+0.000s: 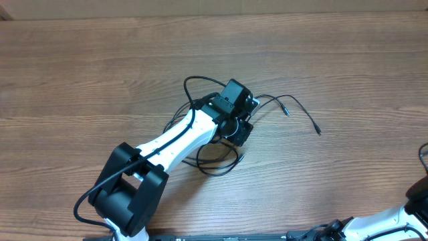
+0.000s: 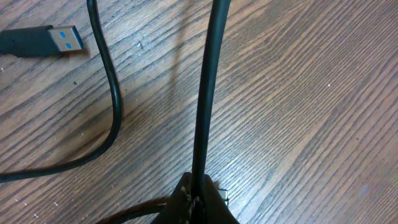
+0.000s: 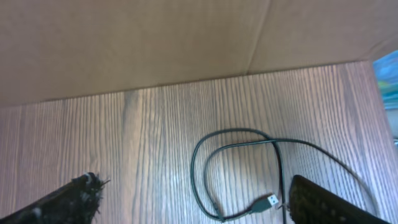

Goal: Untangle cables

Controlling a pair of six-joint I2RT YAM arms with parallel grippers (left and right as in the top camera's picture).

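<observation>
Overhead view: the cables [image 1: 215, 159] lie as a loose tangle of thin black loops near the middle of the wooden counter [image 1: 80, 73]. Two free ends trail off to the right, each ending in a small plug [image 1: 318, 132]. I have the left arm [image 1: 177, 140] stretched diagonally from the near edge to the tangle. The left tool [image 1: 239, 128] sits directly over the knot and hides part of it. Only a part of the right arm [image 1: 394, 221] shows, at the near right corner, well apart from the tangle. Left wrist view: the left tool is closed on a taut cable [image 2: 205, 93], which runs straight up the frame from the fingertips, lifted clear of the wood. To its left a slack cable [image 2: 115, 106] curves flat on the counter. A blue-tongued USB plug [image 2: 62, 39] lies at the upper left, apart from the gripped strand; I cannot tell which cord it ends. Right wrist view: the right tool [image 3: 194, 186] is open, its two dark fingers [image 3: 323, 202] set wide apart at the lower corners of the frame. Ahead of them a cable loop [image 3: 202, 155] rests flat on the counter, and its silver connector [image 3: 268, 201] lies just beside the right-hand finger. A cardboard wall [image 3: 186, 43] stands along the counter's far edge.
</observation>
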